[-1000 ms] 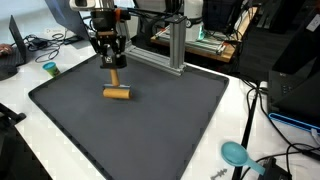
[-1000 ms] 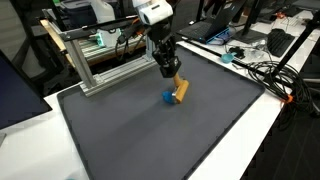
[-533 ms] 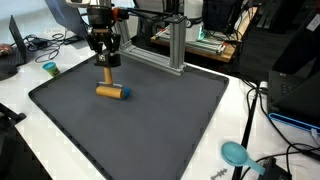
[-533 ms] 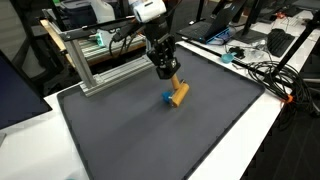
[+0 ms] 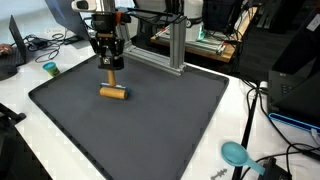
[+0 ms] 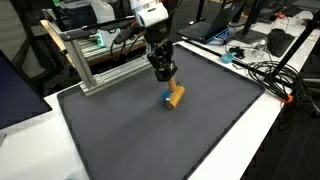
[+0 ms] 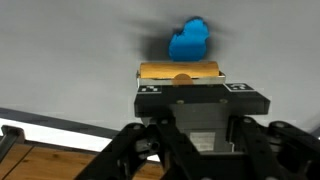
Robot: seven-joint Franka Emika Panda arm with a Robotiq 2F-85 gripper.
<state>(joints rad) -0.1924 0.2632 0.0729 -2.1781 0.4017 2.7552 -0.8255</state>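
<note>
A wooden cylinder with a blue lump beside it rests on the dark grey mat point(image 5: 150, 130). A short wooden stem rises from the cylinder into my gripper point(image 5: 110, 62). The gripper hangs at a tilt over it and is shut on the stem. In an exterior view the gripper point(image 6: 161, 70) stands just above the same piece point(image 6: 175, 96), on the mat point(image 6: 150, 140). In the wrist view the wooden bar point(image 7: 180, 71) and the blue lump point(image 7: 190, 40) lie just beyond the gripper body, which hides the fingertips.
An aluminium frame point(image 5: 175, 45) stands along the mat's far edge and also shows in an exterior view point(image 6: 100, 65). A small teal cup point(image 5: 49, 69) sits off the mat. A teal object point(image 5: 235, 152) and cables lie on the white table.
The gripper and the wooden piece shifted slightly along the mat and back again, moving together. The grip has not changed.
</note>
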